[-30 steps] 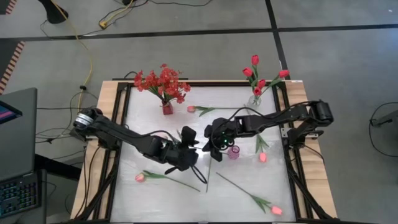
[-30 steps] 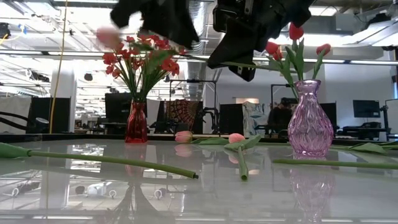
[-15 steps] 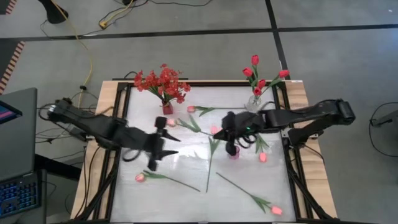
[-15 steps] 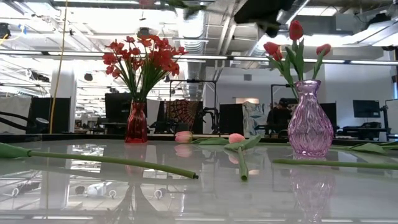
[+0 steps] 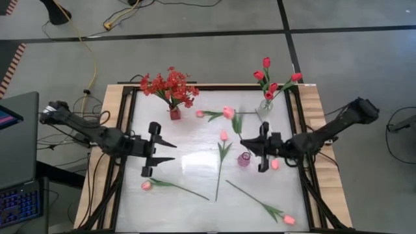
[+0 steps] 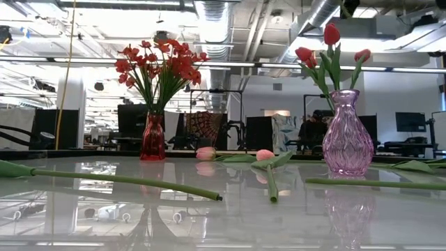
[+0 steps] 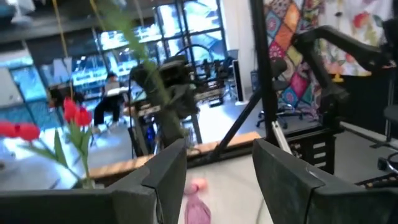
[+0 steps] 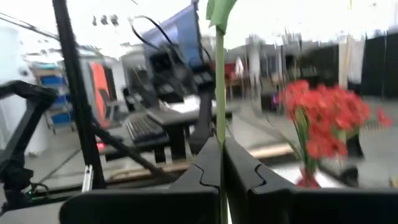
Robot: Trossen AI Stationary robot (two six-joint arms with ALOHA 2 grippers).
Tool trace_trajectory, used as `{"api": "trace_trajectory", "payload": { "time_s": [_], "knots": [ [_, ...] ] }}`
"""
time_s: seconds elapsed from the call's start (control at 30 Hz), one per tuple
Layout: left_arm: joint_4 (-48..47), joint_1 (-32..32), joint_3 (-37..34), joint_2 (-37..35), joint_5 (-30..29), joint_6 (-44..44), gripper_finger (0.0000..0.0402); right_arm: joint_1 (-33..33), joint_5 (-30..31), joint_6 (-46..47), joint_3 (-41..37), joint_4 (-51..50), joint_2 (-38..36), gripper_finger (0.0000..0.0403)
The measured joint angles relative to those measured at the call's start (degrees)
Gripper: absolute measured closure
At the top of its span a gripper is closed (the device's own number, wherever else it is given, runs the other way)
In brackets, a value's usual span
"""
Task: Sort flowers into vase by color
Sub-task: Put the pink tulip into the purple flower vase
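Right gripper (image 5: 260, 153) is pinched tight on a pink tulip's (image 5: 228, 112) stem (image 8: 219, 87), just right of the small pink vase (image 5: 244, 159); bloom hangs up-left of that vase. Left gripper (image 5: 155, 149) sits well left of the vase, fingers (image 7: 166, 171) spread, holding nothing.

Handling guess: light, thin plastic stem, whippy, top-heavy at the bloom. Grip mid-stem or lower, clear of leaves.

Hard to tell: the low view shows neither gripper. Right wrist view crops the bloom and blurs the red spray (image 8: 323, 121).
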Motion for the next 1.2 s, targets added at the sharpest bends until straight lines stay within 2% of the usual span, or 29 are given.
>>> {"api": "trace_trajectory", "payload": {
  "time_s": [0.13, 0.3, 0.53, 0.7, 1.2],
  "knots": [
    [1.8, 1.4, -1.4, 2.6, 0.0, -3.5, 0.0229, 2.3, 3.0, -7.0, -4.6, 15.5, 6.0, 0.0375],
    [2.0, 2.0, -1.4, 5.5, 0.3, -4.7, 0.0229, 3.7, 7.5, -13.1, -6.9, 28.8, 13.9, 0.0375],
    [3.8, 3.0, -1.4, 7.7, 1.4, -4.8, 0.0229, 4.1, 9.0, -14.3, -9.7, 42.4, 22.9, 0.0375],
    [3.8, 3.6, -1.4, 8.4, 1.5, -5.0, 0.0229, 3.8, 10.3, -13.2, -9.7, 42.6, 25.6, 0.0375],
    [4.0, 4.3, -1.4, 8.4, 1.5, -6.8, 0.0229, 3.9, 12.1, -13.8, -9.8, 38.5, 25.6, 0.0375]
  ]
}}
